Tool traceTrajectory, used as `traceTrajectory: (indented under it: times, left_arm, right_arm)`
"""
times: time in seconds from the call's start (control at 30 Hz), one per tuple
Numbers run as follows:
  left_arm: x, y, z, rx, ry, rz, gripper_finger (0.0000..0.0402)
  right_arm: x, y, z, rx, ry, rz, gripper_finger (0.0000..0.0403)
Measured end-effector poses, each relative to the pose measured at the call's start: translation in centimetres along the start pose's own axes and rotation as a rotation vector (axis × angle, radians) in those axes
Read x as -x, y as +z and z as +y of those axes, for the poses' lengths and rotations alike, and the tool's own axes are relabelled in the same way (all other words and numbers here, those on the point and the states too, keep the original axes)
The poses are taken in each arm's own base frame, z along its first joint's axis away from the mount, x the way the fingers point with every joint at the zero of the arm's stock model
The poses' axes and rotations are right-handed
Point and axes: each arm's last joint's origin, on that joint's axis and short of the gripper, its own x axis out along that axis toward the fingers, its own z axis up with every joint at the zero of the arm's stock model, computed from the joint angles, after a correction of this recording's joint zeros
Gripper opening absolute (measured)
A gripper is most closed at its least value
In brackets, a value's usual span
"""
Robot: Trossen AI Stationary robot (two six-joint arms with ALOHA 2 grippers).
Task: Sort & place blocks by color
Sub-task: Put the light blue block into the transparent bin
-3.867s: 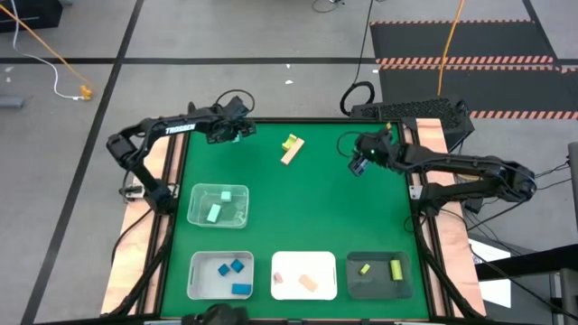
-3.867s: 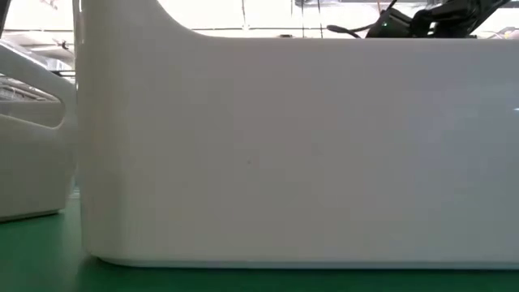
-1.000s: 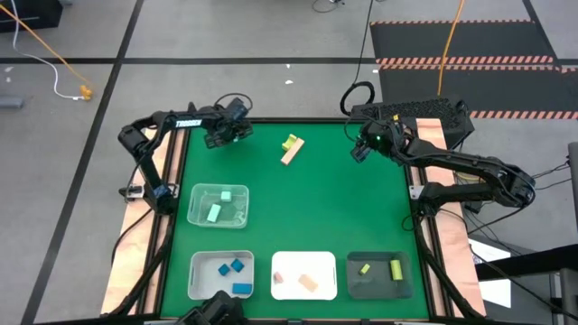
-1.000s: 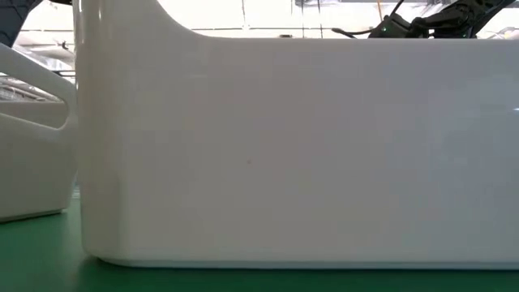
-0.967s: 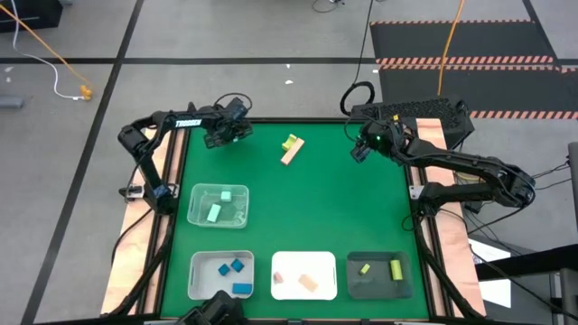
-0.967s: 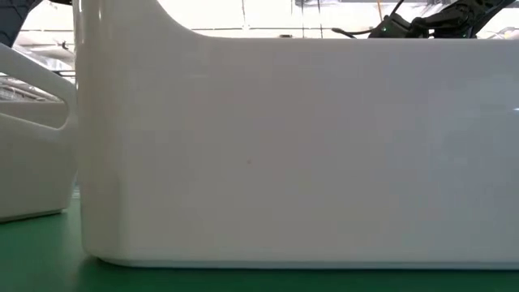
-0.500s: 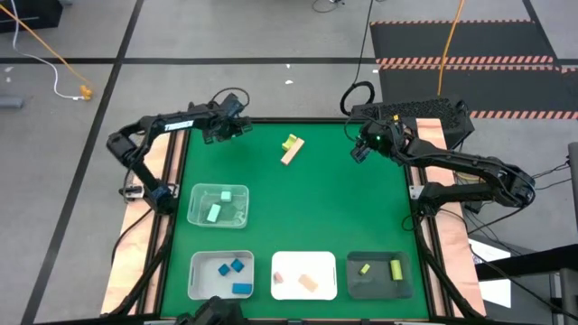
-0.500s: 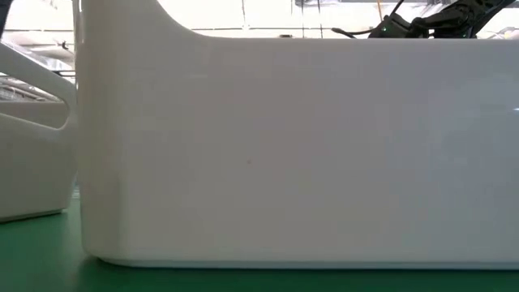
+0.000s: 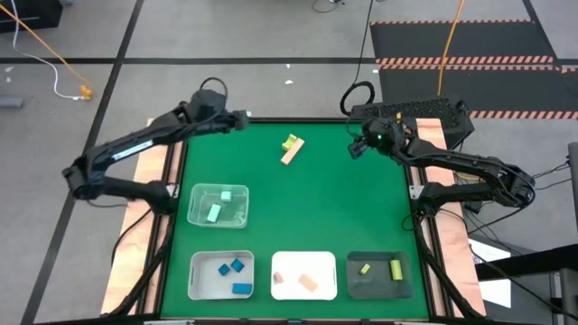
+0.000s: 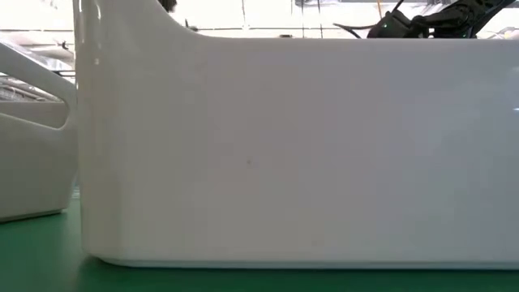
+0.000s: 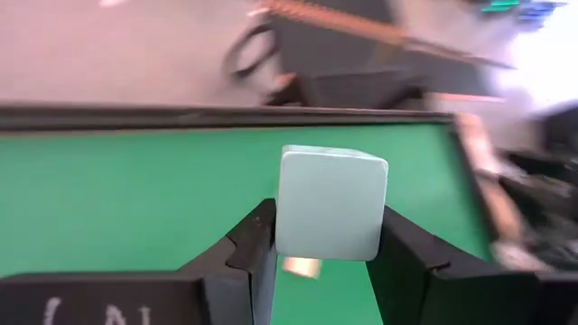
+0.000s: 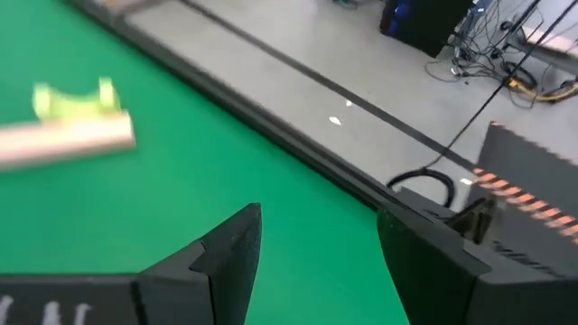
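Left wrist view: left gripper (image 11: 325,239) grasps a mint cube (image 11: 330,204); carry it level to the clear tray (image 9: 219,206), lower left. Right gripper (image 12: 318,236) gapes empty.

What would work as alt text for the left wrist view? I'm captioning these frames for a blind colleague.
A pale mint-teal cube is clamped between the left gripper's two dark fingers, held above the green table mat. Beyond the mat's far edge are grey floor and blurred dark equipment.
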Motion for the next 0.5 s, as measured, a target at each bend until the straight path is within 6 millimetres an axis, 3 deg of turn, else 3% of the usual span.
traceTrajectory:
  times: [0.3,0.5]
  left_arm:
    - [7.9,-2.0,-5.4,-0.311,-0.455,-0.180,0.0132]
    - [10.8,-3.9,-7.4,-0.498,-0.646,-0.230,0.0132]
  right_arm:
    - [0.2,1.7,0.7,-0.240,0.219,-0.142,0.0212]
    - [0.6,2.8,1.1,-0.373,0.377,-0.212,0.0212]
